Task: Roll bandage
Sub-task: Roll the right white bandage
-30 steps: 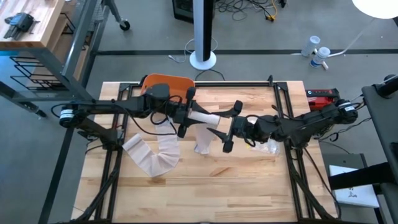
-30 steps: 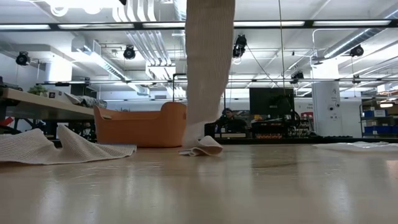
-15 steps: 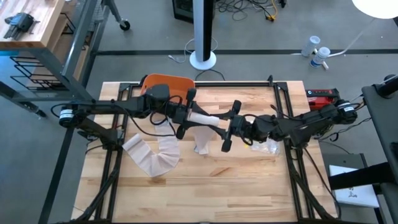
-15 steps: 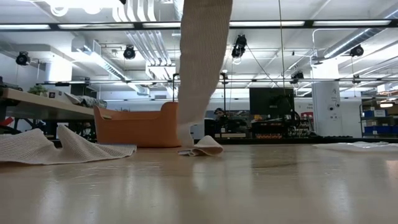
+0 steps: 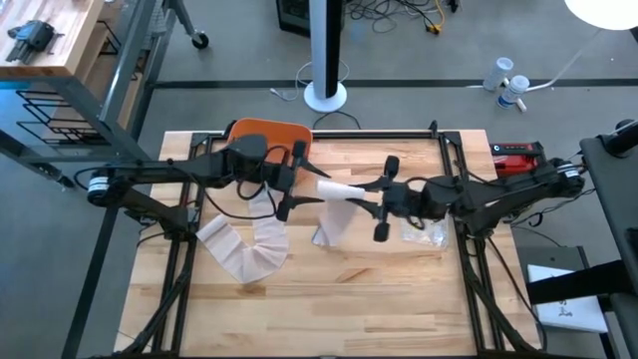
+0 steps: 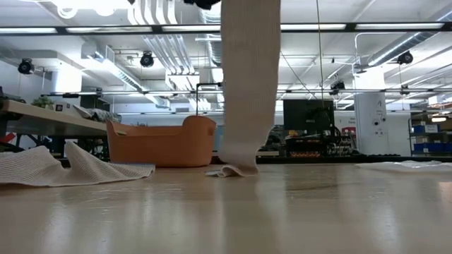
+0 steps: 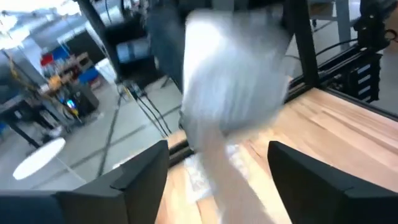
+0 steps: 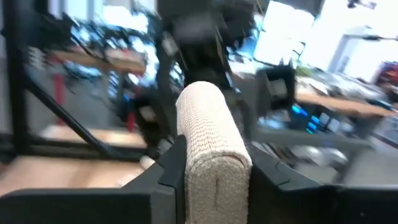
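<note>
Presently I have both arms reaching in level above the table (image 5: pixel 399 299), meeting over its middle. The left gripper (image 5: pixel 288 185) comes in from 9 o'clock; its fingers stand spread wide and grip nothing, though the near end of the bandage roll (image 5: pixel 337 189) lies just at them. The right gripper (image 5: pixel 383 198) comes in from 3 o'clock and is clamped on the opposite end of that roll; in the right wrist view the roll (image 8: pixel 211 149) sits squeezed between its two fingers (image 8: pixel 168 171).

The roll lies roughly horizontal in the air between the grippers. From it a loose tail (image 6: pixel 247 92) hangs straight down, its end crumpled on the wood.

A second, unrolled bandage strip (image 5: pixel 244 249) lies in a wavy band toward 8 o'clock. An orange basket (image 5: pixel 267 135) stands at the 11 o'clock edge; I cannot tell what it holds. A clear plastic wrapper (image 5: pixel 429 235) lies near 3 o'clock.
</note>
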Controlling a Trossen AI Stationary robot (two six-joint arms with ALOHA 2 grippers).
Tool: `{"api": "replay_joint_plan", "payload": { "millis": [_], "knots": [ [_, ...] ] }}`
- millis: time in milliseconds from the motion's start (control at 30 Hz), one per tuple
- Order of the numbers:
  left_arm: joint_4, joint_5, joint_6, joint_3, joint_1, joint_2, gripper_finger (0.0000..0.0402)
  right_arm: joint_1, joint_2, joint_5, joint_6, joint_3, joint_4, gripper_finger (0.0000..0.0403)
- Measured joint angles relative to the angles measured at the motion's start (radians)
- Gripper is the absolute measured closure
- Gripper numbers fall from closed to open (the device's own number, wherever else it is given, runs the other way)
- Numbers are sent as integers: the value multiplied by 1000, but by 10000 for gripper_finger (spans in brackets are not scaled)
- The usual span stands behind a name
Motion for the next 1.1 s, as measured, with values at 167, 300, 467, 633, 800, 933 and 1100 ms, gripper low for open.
{"api": "replay_joint_plan", "payload": {
  "millis": [167, 300, 467, 633, 800, 933, 1100],
  "knots": [
    [42, 0, -20, -2, 6, 55, 121, 0, -10, -136, 11, -1, 29, 311],
    [135, 1, -61, -2, 6, 110, 126, 0, -26, -153, 36, 0, 43, 309],
    [181, 1, -89, -2, 8, 156, 161, 0, -63, -165, 55, 19, 18, 308],
    [185, 1, -89, -2, 8, 159, 267, -2, -103, -173, 62, 92, -109, 311],
    [166, 1, -88, -3, -5, 122, 388, -9, -110, -163, 26, 171, -197, 309],
    [107, 1, -68, -3, -39, 67, 379, -18, -107, -162, -21, 238, -214, 311],
    [25, 2, 0, -2, -97, 26, 398, -38, -102, -146, -53, 326, -258, 309]
  ]
}}
